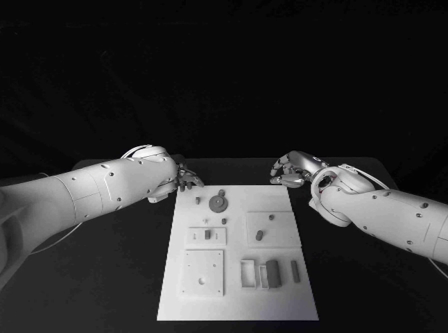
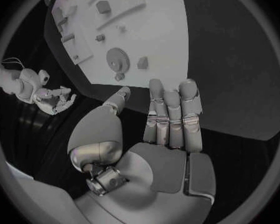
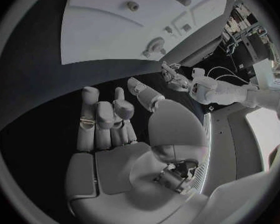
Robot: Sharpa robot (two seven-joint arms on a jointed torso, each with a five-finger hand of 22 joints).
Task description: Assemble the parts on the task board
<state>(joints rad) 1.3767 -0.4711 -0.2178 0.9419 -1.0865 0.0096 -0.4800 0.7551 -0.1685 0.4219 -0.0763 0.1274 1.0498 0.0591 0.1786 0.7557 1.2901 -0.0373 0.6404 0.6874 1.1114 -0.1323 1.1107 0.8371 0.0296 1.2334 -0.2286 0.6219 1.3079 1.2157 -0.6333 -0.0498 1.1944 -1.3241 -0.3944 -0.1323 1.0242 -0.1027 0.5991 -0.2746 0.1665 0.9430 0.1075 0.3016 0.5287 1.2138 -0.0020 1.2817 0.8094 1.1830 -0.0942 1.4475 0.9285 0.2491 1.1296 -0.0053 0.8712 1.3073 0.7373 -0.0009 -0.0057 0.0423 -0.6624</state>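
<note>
The left hand [image 1: 184,177] hovers empty, fingers close together, at the board's [image 1: 284,291] far left corner. The parts, a gear [image 1: 218,202] among them, lie loose on it; assembly looks unstarted. The right hand [image 1: 294,168], loosely spread, holds nothing.

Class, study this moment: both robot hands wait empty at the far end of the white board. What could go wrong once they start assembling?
1. The left hand hovers close to the round gear-like part; a careless reach might knock it or the small pieces beside it.
2. The right hand sits near the task board edge, so a low approach may shift the board.
</note>
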